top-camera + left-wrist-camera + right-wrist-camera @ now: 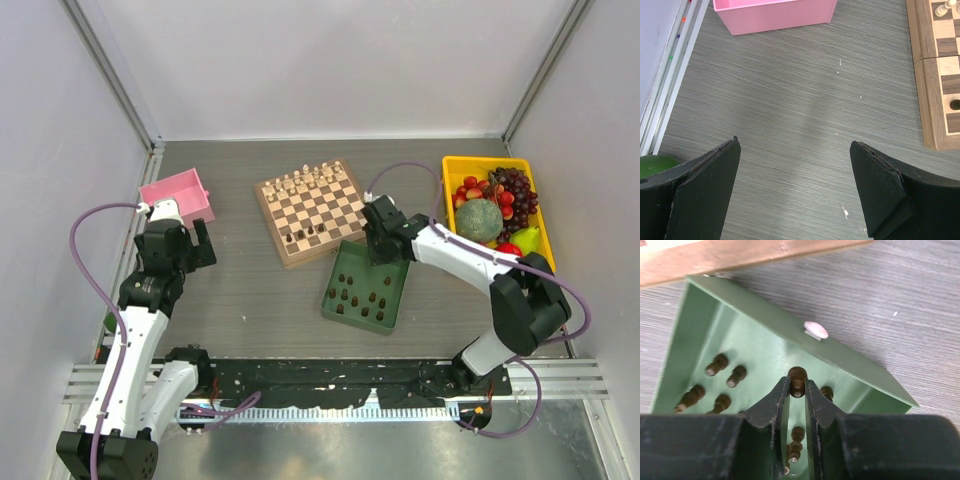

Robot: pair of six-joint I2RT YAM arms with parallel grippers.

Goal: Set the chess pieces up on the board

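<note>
The board (308,212) lies mid-table with cream chessmen along its far rows and a few dark chess pieces (305,234) near its front edge. More dark pieces (358,298) stand in the green tray (392,300) in front of it. My right gripper (383,252) is low over the tray's far corner. In the right wrist view it (797,386) is shut on one dark pawn (797,376) inside the tray (700,325), with other dark pieces (716,364) around it. My left gripper (795,145) is open and empty over bare table, left of the board (926,80).
A pink box (180,197) sits at the back left, just beyond my left gripper (200,246). A yellow bin of fruit (494,208) stands at the right, behind my right arm. A small white pad (816,330) sits on the tray's rim. The board's edge (740,257) is close beyond the tray.
</note>
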